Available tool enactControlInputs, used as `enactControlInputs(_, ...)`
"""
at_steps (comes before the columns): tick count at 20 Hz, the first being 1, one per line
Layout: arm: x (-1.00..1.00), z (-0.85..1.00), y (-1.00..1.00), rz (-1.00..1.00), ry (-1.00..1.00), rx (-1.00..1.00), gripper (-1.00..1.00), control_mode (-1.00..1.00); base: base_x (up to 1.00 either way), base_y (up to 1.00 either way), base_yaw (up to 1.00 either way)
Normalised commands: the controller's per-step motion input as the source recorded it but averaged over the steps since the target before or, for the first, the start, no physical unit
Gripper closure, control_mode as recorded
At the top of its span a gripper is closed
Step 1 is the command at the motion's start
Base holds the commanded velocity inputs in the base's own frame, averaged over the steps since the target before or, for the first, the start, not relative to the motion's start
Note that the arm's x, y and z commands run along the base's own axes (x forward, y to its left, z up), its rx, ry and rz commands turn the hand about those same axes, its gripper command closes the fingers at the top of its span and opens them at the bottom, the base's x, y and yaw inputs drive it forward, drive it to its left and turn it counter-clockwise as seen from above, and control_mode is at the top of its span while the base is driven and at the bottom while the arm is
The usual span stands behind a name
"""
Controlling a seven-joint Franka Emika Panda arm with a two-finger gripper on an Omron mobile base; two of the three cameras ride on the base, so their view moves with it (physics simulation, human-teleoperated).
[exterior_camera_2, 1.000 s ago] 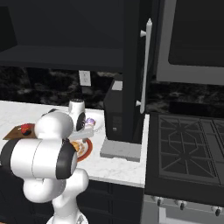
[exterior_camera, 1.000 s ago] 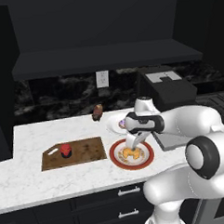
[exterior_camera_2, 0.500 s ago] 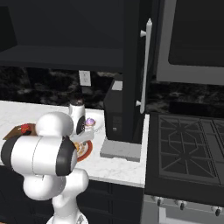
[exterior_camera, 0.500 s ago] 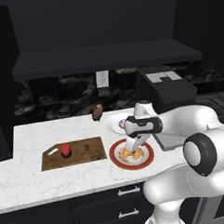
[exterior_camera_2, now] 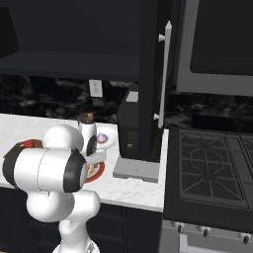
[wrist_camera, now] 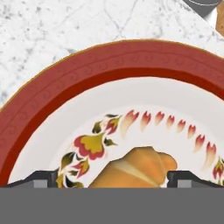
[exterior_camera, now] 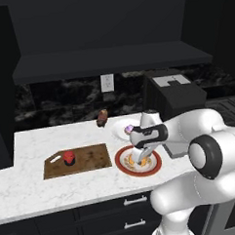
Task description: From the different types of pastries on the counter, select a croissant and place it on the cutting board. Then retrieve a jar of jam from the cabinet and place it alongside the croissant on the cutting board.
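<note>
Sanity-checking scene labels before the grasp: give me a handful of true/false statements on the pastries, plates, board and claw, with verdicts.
1. The croissant lies on the red-rimmed plate. True.
2. The claw is shut on the croissant. False: its fingers stand open on either side of it.
3. A red jar stands on the cutting board. True.
4. The purple-frosted cupcake sits on the cutting board. False: it sits on a white plate behind the red-rimmed one.
5. The dark brown pastry lies on the red-rimmed plate. False: it is on the counter near the back wall.
</note>
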Motion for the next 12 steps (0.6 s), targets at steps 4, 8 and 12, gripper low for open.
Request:
enactControlInputs(4, 0.0, -0.19, 0.0, 0.0, 0.0, 0.0, 1.0, -1.0, 0.0, 0.0, 0.0)
enactControlInputs(8, 0.0, -0.12, 0.02, 0.0, 0.0, 0.0, 1.0, -1.0, 0.0, 0.0, 0.0)
enactControlInputs(12, 0.0, 0.0, 0.0, 0.0, 0.0, 0.0, 1.0, -1.0, 0.0, 0.0, 0.0)
